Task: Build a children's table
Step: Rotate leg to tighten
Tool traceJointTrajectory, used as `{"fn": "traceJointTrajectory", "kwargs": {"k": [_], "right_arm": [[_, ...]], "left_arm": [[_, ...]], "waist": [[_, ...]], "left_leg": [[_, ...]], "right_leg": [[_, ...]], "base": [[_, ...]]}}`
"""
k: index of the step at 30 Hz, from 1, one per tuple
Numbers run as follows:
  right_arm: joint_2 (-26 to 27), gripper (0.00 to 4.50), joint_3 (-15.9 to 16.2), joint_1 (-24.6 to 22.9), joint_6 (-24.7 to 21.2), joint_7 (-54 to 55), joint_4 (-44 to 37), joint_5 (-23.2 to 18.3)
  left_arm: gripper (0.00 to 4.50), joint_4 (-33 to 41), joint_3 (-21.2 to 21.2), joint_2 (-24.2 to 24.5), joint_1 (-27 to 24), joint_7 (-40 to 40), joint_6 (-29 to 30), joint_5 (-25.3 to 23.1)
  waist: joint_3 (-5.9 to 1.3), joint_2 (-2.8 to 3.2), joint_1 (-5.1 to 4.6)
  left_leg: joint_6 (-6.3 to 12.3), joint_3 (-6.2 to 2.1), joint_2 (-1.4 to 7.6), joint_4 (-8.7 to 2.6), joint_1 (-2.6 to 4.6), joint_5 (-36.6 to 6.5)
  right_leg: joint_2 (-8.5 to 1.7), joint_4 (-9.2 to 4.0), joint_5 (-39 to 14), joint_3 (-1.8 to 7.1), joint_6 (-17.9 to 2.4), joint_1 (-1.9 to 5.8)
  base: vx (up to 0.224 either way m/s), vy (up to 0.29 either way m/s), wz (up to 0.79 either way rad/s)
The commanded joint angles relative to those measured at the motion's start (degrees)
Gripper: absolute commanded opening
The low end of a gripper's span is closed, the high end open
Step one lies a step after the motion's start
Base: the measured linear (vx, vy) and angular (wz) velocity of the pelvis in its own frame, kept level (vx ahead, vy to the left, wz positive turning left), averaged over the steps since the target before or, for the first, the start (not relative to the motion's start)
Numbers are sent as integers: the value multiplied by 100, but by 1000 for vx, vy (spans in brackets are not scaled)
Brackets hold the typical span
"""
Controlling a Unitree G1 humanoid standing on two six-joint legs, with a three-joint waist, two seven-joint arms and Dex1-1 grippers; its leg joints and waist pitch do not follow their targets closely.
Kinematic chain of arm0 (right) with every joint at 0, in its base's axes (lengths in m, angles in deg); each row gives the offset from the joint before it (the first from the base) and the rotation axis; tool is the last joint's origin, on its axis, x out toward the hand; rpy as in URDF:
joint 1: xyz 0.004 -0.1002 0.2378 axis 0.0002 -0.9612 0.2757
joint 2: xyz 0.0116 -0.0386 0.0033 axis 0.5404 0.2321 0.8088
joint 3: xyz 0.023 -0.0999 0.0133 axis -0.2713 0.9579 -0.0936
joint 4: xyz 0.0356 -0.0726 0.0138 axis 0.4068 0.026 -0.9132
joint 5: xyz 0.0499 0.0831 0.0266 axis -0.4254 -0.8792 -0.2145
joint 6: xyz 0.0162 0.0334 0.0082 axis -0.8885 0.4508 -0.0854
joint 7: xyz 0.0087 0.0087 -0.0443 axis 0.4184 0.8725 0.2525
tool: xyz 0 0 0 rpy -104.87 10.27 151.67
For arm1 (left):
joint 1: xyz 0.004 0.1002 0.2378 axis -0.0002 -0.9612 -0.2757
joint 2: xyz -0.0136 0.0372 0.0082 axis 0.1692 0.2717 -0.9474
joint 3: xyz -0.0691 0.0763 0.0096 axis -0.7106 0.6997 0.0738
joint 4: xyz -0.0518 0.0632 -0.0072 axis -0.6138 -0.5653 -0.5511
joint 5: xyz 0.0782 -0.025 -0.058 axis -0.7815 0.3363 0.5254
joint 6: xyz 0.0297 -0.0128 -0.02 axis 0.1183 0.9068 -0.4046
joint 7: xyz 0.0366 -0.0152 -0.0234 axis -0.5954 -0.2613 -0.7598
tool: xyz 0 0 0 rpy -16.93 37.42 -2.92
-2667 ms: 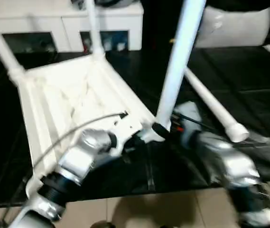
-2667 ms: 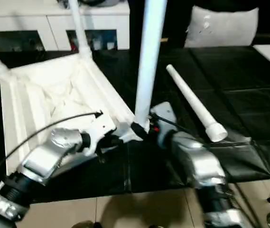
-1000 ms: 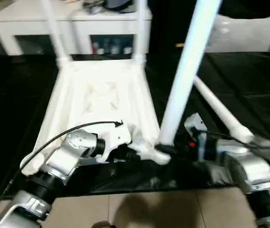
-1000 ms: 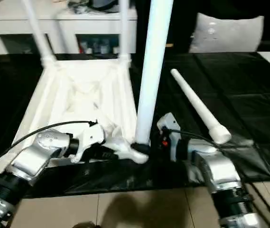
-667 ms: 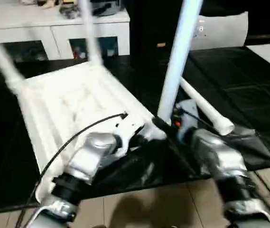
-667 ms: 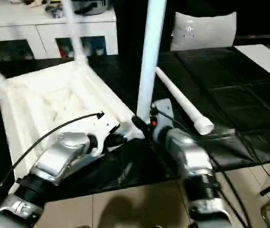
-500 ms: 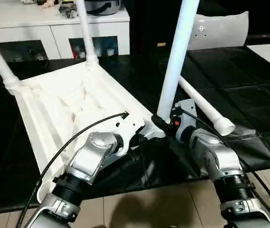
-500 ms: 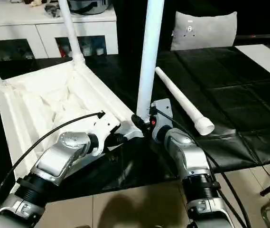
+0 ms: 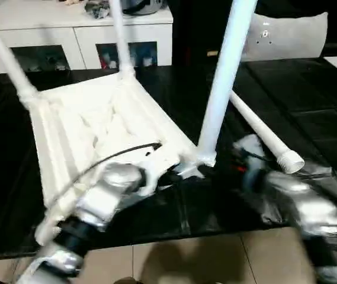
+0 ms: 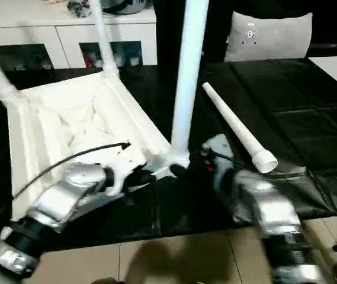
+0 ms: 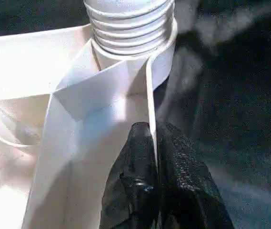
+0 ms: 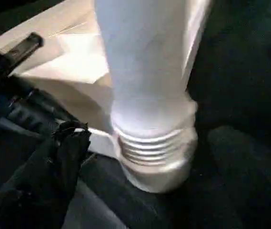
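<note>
The white table top (image 9: 91, 124) lies upside down on the black mat, ribs facing up. Two legs (image 9: 121, 35) (image 9: 5, 53) stand in its far corners. A third leg (image 9: 221, 77) stands upright in the near right corner socket (image 9: 205, 158), its threads (image 12: 149, 148) still showing above the socket. My left gripper (image 11: 153, 138) is shut on the thin rim wall of the top, right beside that socket. My right gripper (image 12: 147, 136) is open, its fingers (image 12: 64, 157) spread either side of the leg's base without touching it. The fourth leg (image 9: 260, 133) lies loose on the mat to the right.
A white glass-door cabinet (image 9: 79, 35) stands behind the table top, and a grey cushion (image 9: 286, 35) sits at the back right. The black mat (image 9: 310, 100) stretches off to the right. Tiled floor (image 9: 186, 260) begins at the mat's near edge.
My right gripper has opened and drawn back from the base of the upright leg, which stays standing in its socket. The left gripper keeps its hold on the rim. The camera has shifted.
</note>
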Motion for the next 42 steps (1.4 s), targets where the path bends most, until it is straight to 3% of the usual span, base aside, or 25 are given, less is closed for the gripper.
{"fn": "traceJointTrajectory", "kwargs": {"k": [1,3,7,11,19,24,36,38,40,42], "right_arm": [[19,446,114,1,38,-177,-146,-46],[-243,446,261,10,156,-526,-194,20],[-442,446,395,-25,83,-1045,-340,-117],[-459,404,516,-27,-59,-1326,-389,-212],[-429,326,658,-32,-108,-1495,-356,-254],[-461,282,707,-73,-229,-1630,-407,-305],[-244,257,609,-272,-368,-1287,-495,-371],[-76,257,517,-224,-353,-919,-376,-281],[300,257,301,-82,-261,-89,-43,-86],[693,257,98,93,-229,827,357,115]], "left_arm": [[0,79,107,17,35,198,-240,-3],[0,76,244,254,-19,775,-695,106],[0,100,361,462,-21,1265,-848,197],[0,59,466,671,18,1902,-1004,353],[0,-29,501,754,60,2176,-1112,400],[0,-88,478,758,55,2232,-1172,390],[0,216,185,495,-142,1850,-647,700],[0,251,151,433,-156,1677,-509,669],[0,279,41,238,-156,1188,-219,570],[0,253,-117,-94,-104,425,152,395]], "waist": [[-385,-51,30],[-400,-72,53],[-411,-55,153],[-409,-48,236],[-398,-53,246],[-410,-53,246],[-406,-48,241],[-387,-56,205],[-382,-24,181],[-366,-74,46]], "left_leg": [[274,-116,308,-401,43,-1397],[273,-120,323,-402,51,-1360],[308,-99,347,-394,75,-1281],[273,-101,359,-401,72,-1290],[140,-115,351,-418,77,-1496],[156,-117,359,-413,75,-1387],[145,-117,356,-413,72,-1407],[95,-121,335,-422,77,-1511],[28,-130,332,-422,88,-1644],[-108,-172,306,-443,36,-1743]], "right_leg": [[-407,-506,-2148,305,-805,291],[-411,-488,-2057,310,-849,286],[-401,-431,-1723,329,-984,272],[-422,-419,-1728,333,-1028,274],[-442,-450,-2060,333,-924,283],[-429,-428,-1919,331,-956,285],[-432,-433,-1943,328,-970,292],[-430,-467,-2203,316,-911,280],[-447,-483,-2489,313,-836,261],[-446,-518,-2827,256,-654,307]], "base": [[0,0,0],[0,0,0],[0,0,0],[0,0,0],[0,0,0],[0,0,0],[0,0,0],[0,0,0],[0,0,0],[0,0,0]]}}
